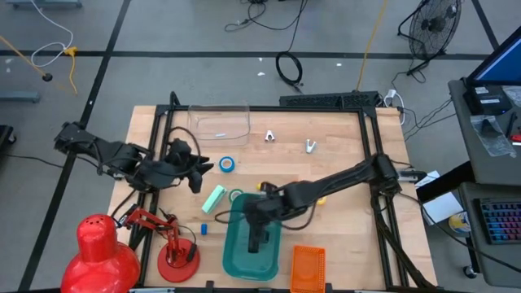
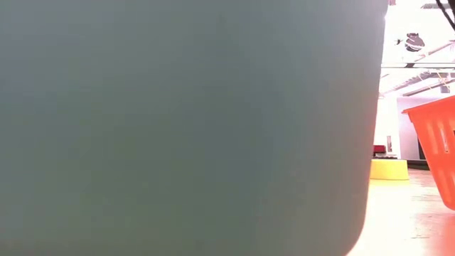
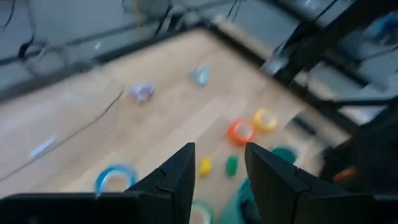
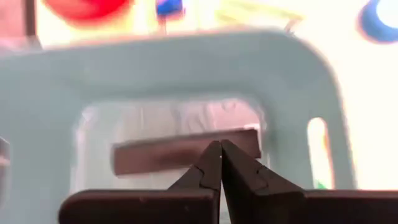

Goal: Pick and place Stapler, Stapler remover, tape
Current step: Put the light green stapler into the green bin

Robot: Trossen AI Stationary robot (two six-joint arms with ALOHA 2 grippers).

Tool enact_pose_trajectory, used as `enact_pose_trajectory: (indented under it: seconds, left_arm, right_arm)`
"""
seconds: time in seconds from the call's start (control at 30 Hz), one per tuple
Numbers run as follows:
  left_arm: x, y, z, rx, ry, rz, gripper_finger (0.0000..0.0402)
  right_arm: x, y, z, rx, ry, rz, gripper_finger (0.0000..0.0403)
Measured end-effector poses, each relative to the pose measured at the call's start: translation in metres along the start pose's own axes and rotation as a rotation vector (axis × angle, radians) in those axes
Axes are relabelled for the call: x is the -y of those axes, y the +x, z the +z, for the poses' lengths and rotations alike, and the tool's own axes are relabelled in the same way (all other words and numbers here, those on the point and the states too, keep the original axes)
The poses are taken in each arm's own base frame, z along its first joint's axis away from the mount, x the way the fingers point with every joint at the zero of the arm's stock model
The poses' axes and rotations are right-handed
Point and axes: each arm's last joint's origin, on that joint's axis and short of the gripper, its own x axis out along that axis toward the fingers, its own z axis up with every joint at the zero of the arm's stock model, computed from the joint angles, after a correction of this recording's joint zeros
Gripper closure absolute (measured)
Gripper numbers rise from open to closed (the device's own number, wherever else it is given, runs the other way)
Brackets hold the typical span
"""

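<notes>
The right gripper hung over the green bin at about six o'clock on the table, its fingers pressed together with nothing between them. Directly below it, in the right wrist view, a dark bar-shaped object lay on the bin's floor; it was probably the stapler, placed there so the bin could collect the task's items, though the view was too soft to be sure. The left gripper hovered at about nine o'clock with its fingers held a moderate way apart and empty, pointed across the table toward the tape, but it was still too high and tilted to be lined up for a pick. The blue tape roll sat just beside that gripper toward the centre; the green roll lay near the bin's far edge; the orange roll and yellow roll touched each other beyond it. An orange basket stood at five o'clock, beside the bin. I could not tell which item was the staple remover.
</notes>
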Motion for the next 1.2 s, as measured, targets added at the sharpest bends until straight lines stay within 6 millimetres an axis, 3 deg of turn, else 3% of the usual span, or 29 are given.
enact_pose_trajectory:
  seconds: [0.23,0.47,0.63,0.93,1.2]
  left_arm:
    - [-0.028,0.011,-0.016,-0.327,-0.044,0.199,0.0256]
    - [-0.031,0.047,-0.045,-0.587,-0.017,0.206,0.0245]
    - [-0.030,0.079,-0.073,-0.679,-0.017,0.231,0.0187]
    - [-0.015,0.114,-0.093,-0.736,0.017,0.165,0.0075]
    - [-0.017,0.136,-0.112,-0.799,0.090,0.231,0.0062]
  right_arm:
    - [-0.001,-0.070,0.009,0.173,0.157,0.057,0.0403]
    - [-0.002,-0.102,-0.008,0.166,0.213,0.061,0.0373]
    - [0.002,-0.111,-0.026,0.114,0.268,0.043,0.0325]
    - [0.016,-0.123,-0.056,0.096,0.378,0.049,0.0263]
    - [0.023,-0.123,-0.079,0.164,0.452,0.108,0.0259]
